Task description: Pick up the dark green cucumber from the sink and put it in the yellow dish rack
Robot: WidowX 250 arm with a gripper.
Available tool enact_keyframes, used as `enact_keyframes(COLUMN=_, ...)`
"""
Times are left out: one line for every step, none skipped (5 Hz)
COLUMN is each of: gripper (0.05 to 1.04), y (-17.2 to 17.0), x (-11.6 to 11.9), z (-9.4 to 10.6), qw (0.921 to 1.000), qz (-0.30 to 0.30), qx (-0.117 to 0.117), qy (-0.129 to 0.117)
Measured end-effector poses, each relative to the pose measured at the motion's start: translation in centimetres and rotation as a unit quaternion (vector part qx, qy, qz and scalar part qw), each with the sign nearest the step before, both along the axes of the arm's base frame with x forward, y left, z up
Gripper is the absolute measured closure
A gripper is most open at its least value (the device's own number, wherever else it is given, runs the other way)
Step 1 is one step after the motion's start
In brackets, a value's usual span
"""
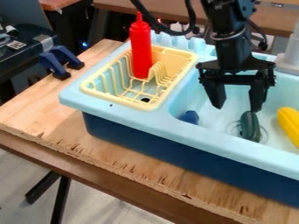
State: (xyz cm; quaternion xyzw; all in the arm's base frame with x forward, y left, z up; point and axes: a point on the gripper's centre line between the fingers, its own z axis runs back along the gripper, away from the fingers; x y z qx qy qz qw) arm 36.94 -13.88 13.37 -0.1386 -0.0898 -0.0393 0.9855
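Note:
The black gripper (238,108) hangs down over the toy sink's basin (225,120), its two fingers spread wide apart with nothing between them. Just below its right fingertip, a dark green cucumber-like object (250,126) lies in the basin near the drain; whether they touch I cannot tell. To the right of that lies a yellow object (290,124). A small blue object (189,117) rests at the basin's left front. A red squeeze bottle (140,48) stands upright in the yellow dish rack (111,99), left of the gripper.
The light blue sink unit's rim (234,151) surrounds the basin and sits on a wooden table (116,162). Blue clamps (58,61) are at the upper left. A grey faucet-like part (288,57) rises at the right edge, and a black cable (166,28) loops above the rack.

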Motion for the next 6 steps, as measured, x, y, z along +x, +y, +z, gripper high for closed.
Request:
enact_keyframes(gripper=0.078, y=-0.6, x=0.0, z=-1.2, qw=0.9999, qz=-0.001, qx=0.009, qy=0.013)
enact_keyframes(gripper=0.078, y=-1.1, x=0.3, z=-1.9, qw=0.9991, qz=0.001, qx=0.037, qy=0.02)
enact_keyframes(gripper=0.078, y=-1.7, x=0.3, z=-2.6, qw=0.9984, qz=-0.001, qx=0.05, qy=0.028)
enact_keyframes(gripper=0.078, y=-1.9, x=0.3, z=-3.5, qw=0.9977, qz=0.004, qx=0.058, qy=0.035)
enact_keyframes(gripper=0.124, y=-2.5, x=0.6, z=-3.7, qw=0.9976, qz=0.002, qx=0.064, qy=0.028)
enact_keyframes(gripper=0.404, y=-2.4, x=0.6, z=-4.5, qw=0.9963, qz=0.016, qx=0.078, qy=0.033)
